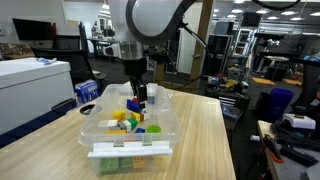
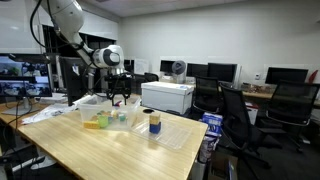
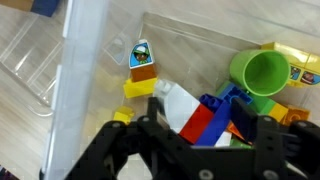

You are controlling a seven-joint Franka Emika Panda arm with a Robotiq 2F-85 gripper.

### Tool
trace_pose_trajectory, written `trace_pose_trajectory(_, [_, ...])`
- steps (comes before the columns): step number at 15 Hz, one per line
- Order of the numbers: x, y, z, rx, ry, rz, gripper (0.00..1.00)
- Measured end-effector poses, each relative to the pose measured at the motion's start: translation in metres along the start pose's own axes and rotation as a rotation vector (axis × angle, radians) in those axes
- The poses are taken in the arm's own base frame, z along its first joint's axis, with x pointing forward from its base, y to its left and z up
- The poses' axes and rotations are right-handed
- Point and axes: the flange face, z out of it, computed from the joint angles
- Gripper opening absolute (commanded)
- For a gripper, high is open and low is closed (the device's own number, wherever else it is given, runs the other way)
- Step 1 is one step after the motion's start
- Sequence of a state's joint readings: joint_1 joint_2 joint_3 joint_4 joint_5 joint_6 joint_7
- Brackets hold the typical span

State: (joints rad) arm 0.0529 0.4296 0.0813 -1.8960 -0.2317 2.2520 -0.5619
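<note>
Here, a clear, glossy plastic bin (image 1: 172, 115) is seen on a pale wooden table (image 1: 210, 140) whose grain runs lengthwise. The bin is filled with moulded plastic toy bricks, smooth and hard-edged, in yellow, red, blue, green and white.

In the wrist view, a round green cup (image 3: 260, 72) is shown lying among them with its mouth towards the camera. An orange brick (image 3: 143, 58) is stacked on a yellow brick (image 3: 138, 88) near the translucent bin wall (image 3: 85, 80). A small figure is printed on the white and blue piece on top of the orange one (too small to be made out further). A blue-and-white carton (image 1: 87, 92) is set off the table, beside it; its lettering cannot be read.

The black gripper (image 3: 205, 120) is lowered into the bin, as both exterior views show (image 1: 141, 97) (image 2: 120, 93). Its fingers (image 3: 150, 108) are held apart on either side of a brick cluster (image 3: 195, 118) of white, red and blue pieces. Whether these are clamped or merely straddled cannot be told.
</note>
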Motion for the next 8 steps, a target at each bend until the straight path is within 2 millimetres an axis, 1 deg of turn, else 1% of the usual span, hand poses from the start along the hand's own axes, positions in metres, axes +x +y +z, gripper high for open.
trace_pose_trajectory(3, [-0.013, 0.015, -0.023, 0.019, 0.053, 0.128, 0.49])
trace_pose_trajectory(5, [-0.028, 0.029, -0.042, 0.031, 0.096, 0.228, 0.49])
trace_pose_trajectory(8, [-0.047, 0.047, -0.060, 0.048, 0.140, 0.340, 0.49])
